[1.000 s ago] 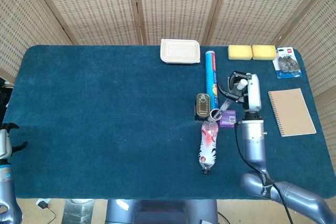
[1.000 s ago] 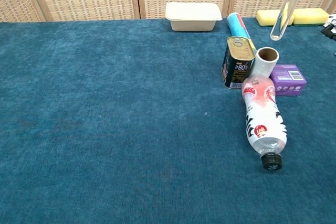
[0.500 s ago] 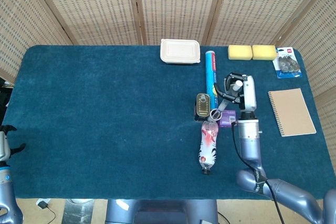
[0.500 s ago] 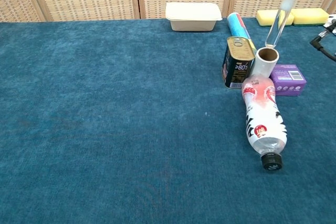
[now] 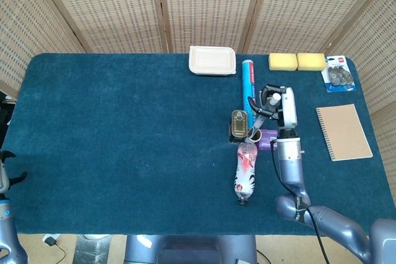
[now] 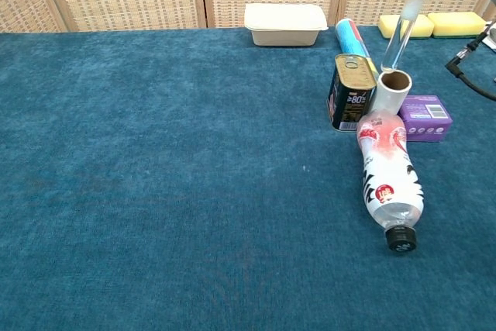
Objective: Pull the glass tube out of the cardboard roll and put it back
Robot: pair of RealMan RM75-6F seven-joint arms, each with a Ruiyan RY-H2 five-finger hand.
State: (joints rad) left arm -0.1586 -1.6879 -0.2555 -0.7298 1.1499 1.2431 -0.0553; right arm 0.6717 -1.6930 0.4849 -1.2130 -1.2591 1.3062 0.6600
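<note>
A dark blue carpet-like cloth (image 5: 124, 140) covered the table, and woven wicker screen panels (image 5: 204, 4) closed off the far side. A cream lidded food box (image 5: 212, 60) sat shut at the far edge, its contents hidden. Two yellow sponges (image 5: 297, 61) lay to its right, with a blister pack (image 5: 338, 74) beyond them and a brown spiral notebook (image 5: 344, 132) nearer the front. A blue tube-shaped package (image 5: 249, 85) lay on its side beside a sealed dark tin can (image 6: 350, 92). A small purple box (image 6: 425, 118) rested just beside the cardboard roll (image 6: 390, 91), which stood close against the can with its open end up. A plastic bottle (image 6: 387, 180) lay on its side, its base touching the roll and its black cap pointing toward the robot.

The right hand (image 5: 276, 106) pinched the upper end of the glass tube (image 6: 404, 25), holding it tilted above the roll. The tube's lower tip hung just at the rim of the roll's opening; whether it had entered could not be told. The left hand (image 5: 7, 174) showed only partly at the frame edge, fingers spread and holding nothing
</note>
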